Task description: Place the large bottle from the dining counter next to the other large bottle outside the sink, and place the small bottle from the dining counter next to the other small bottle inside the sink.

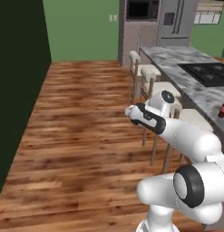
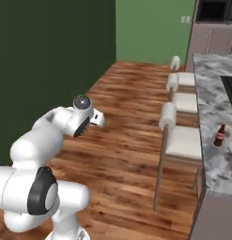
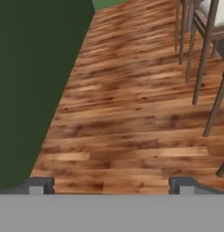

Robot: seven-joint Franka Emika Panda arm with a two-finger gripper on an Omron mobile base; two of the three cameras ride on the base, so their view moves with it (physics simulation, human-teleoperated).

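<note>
The wooden floor (image 1: 81, 136) is the biggest thing here. It spreads out from the middle toward 9 o'clock in the left base view. A dark green wall (image 2: 51, 61) stands along its side, from 9 to 12 o'clock in the right base view.

Next comes the dining counter (image 2: 216, 117), a long grey marble top at 3 o'clock in the right base view. A black cooktop (image 1: 208, 72) sits in it, near 2 o'clock in the left base view. Pale stools (image 2: 183, 140) are tucked against the counter, likely so people can sit and eat there.

The robot's arm is bent and held out over the floor, so it looks like it is getting ready to reach, not travel. The gripper (image 3: 111, 183) points down at the bare floor in the hand view. Its two fingertips (image 3: 41, 185) stand far apart with nothing between them, so the jaws are let go and hold nothing.

A small brown bottle with a red label (image 2: 220, 136) stands upright on the counter, at 3 o'clock in the right base view. It is well apart from the gripper. In the left base view it is cut off by the edge at 3 o'clock. It is too small to tell if this is the large bottle or the small one. No bottle has been picked up yet.
</note>
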